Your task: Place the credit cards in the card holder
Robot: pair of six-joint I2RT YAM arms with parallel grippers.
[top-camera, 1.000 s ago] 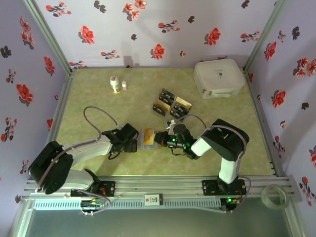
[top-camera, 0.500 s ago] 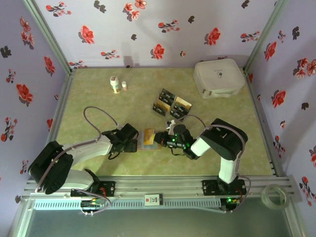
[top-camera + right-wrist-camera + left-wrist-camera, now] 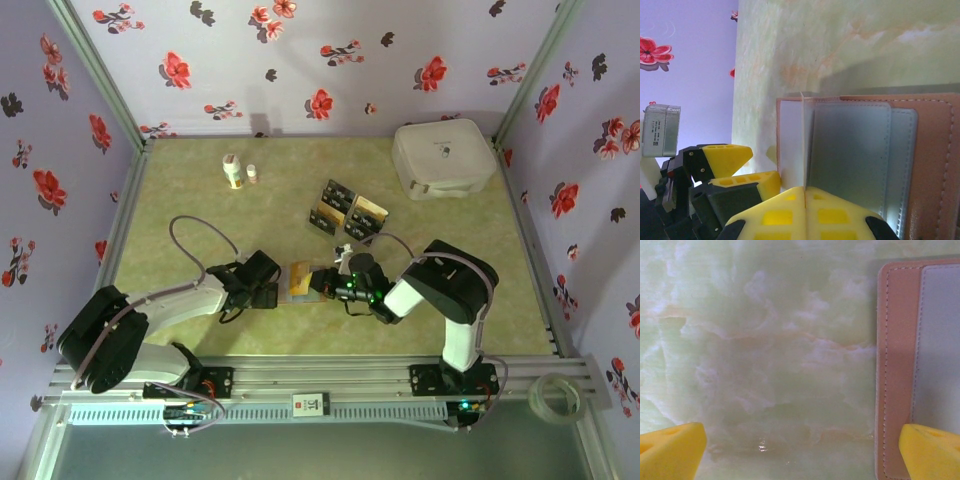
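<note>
Grey metal rail at the near edge carried both of your arm bases, and a roll of clear tape lay at its right end. Just beyond, on the green marbled table, the card holder lay open and flat between your two grippers, a reddish-brown border around grey-blue pockets.

Your left gripper sat at the holder's left edge with its jaws spread wide. In the left wrist view one yellow fingertip overlapped the holder's stitched border, and the other was out over bare table.

Your right gripper reached in low from the right with its fingers pressed fully together, and it covered the holder's right side from above. In the right wrist view a thin pale edge rose from the seam between those fingers, against the pocket. You could not tell whether it was a card.

Farther back, well apart from the holder, the credit cards stood in a clear rack in rows of black and gold. Two small bottles stood at the back left, and a white rounded case rested in the far right corner.
</note>
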